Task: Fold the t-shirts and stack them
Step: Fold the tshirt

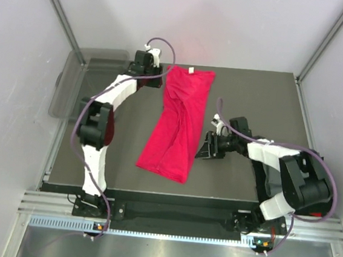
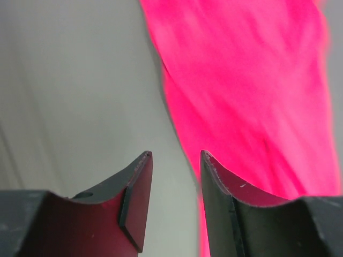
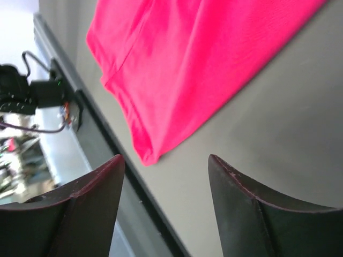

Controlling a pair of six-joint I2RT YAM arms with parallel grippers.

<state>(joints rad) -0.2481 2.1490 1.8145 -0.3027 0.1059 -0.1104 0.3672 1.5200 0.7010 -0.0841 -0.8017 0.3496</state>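
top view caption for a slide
Left gripper and right gripper open beside a red t-shirt on the table

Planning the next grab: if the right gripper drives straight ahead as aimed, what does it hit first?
Probably the red t-shirt, at the edge facing it; only bare table lies between. The open right gripper may tilt down, so it could touch the table first.

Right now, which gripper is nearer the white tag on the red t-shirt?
Left. The left gripper sits beside the red t-shirt at its far left corner, a short way from the white tag. The right gripper is beside the shirt's right edge, toward its near end.
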